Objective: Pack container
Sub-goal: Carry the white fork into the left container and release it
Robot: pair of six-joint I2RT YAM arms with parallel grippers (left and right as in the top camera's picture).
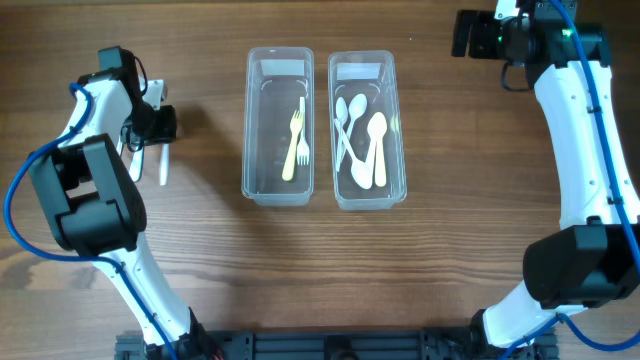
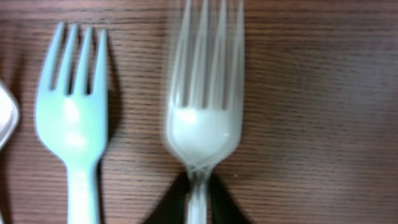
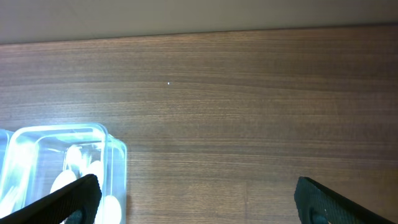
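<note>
the near edge of the bench [image 1: 320, 295] is bare wood grain from where i sit. up along the left edge, my left gripper [image 1: 160, 128] is down low over the wood. on its wrist camera the dark fingers [image 2: 174, 206] press in on either side of the neck of a blurred fork [image 2: 202, 118], so i read it as clenched on that fork. a pale fork [image 2: 71, 124] lies flat just beside it, tines pointing the same way, with a strip of wood between the two. past that one a rounded white edge [image 2: 5, 115] pokes in at the frame's side; i can't tell what it is. in the bench's middle two clear tubs stand side by side, almost touching. the left container [image 1: 270, 110] has two forks [image 1: 297, 140] in it, and the right container [image 1: 390, 110] has several spoons [image 1: 365, 140] piled over each other. at the far right corner my right gripper [image 1: 468, 35] hangs released, jaws spread wide above the wood. the right container's end shows low in its wrist view.
</note>
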